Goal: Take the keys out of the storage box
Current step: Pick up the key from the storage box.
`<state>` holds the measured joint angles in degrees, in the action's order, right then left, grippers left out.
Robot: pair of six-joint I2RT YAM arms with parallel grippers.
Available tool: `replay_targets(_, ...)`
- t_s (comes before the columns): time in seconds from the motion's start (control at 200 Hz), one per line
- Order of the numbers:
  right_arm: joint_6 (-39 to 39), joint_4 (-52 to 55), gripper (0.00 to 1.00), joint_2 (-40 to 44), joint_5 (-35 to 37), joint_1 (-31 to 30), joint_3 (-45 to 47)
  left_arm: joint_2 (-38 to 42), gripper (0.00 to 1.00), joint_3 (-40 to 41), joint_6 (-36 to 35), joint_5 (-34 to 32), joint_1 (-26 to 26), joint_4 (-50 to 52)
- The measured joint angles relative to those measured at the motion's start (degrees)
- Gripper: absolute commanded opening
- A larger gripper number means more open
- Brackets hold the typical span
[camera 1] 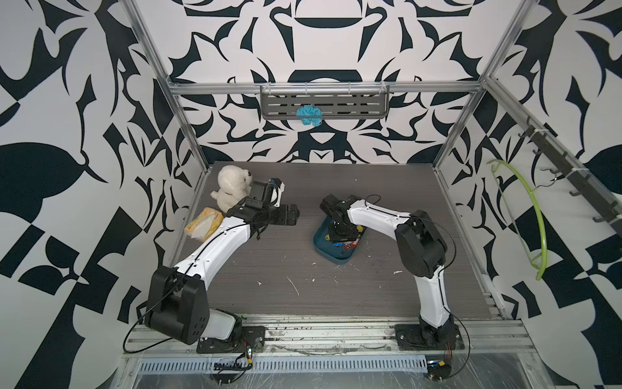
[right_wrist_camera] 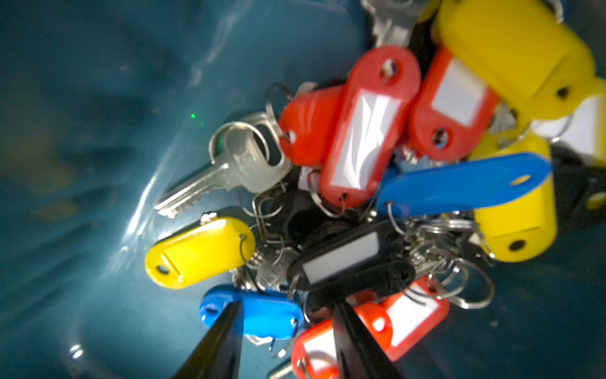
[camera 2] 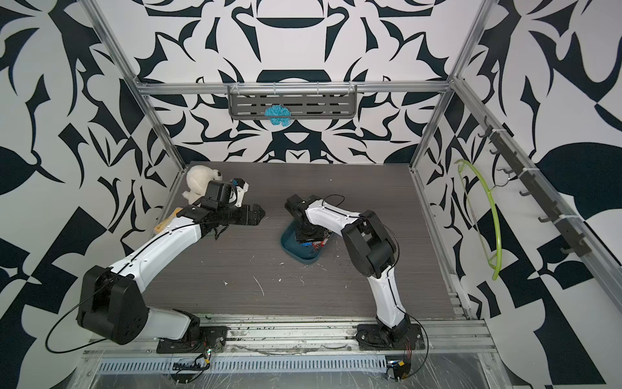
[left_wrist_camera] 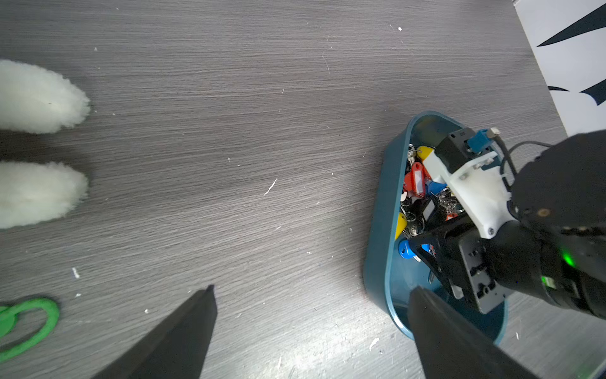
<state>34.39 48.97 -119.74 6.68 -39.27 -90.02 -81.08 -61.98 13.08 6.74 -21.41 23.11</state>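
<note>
Right wrist view: right gripper [right_wrist_camera: 288, 305], jaws partly apart, straddles a blue tag [right_wrist_camera: 262, 315] among the keys [right_wrist_camera: 360, 147], heaped in the storage box [right_wrist_camera: 82, 164] at right. Left gripper [left_wrist_camera: 313, 292] wide open, empty; apparently no key out yet.

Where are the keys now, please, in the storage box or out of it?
In it. The keys lie heaped on the floor of the storage box, inside its walls, in both wrist views.
</note>
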Motion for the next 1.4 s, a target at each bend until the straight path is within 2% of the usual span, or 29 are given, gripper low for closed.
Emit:
replay_targets(0.38,-0.02,0.90,0.36,-2.36,5.73,-0.50,-3.93,0.00,0.99,0.00,-0.44,0.00,-0.37,0.00)
replay_targets(0.76,0.15,2.19,0.27,-4.70,7.61,-1.53,-7.04,-0.02,0.99,0.00,-1.03,0.04,-0.81,0.00)
replay_targets(0.975,0.31,3.10,0.16,-6.36,8.44,-2.16,-9.29,-0.04,0.99,0.00,-1.14,0.04,-1.11,0.04)
replay_targets(1.205,0.76,4.11,0.00,-6.80,9.92,-2.51,-9.51,-0.13,0.99,0.00,-1.31,0.04,-1.46,0.20)
replay_targets(1.4,1.03,4.63,0.00,-6.49,10.62,-2.82,-9.57,-0.22,0.99,0.00,-1.53,0.02,-1.62,0.33)
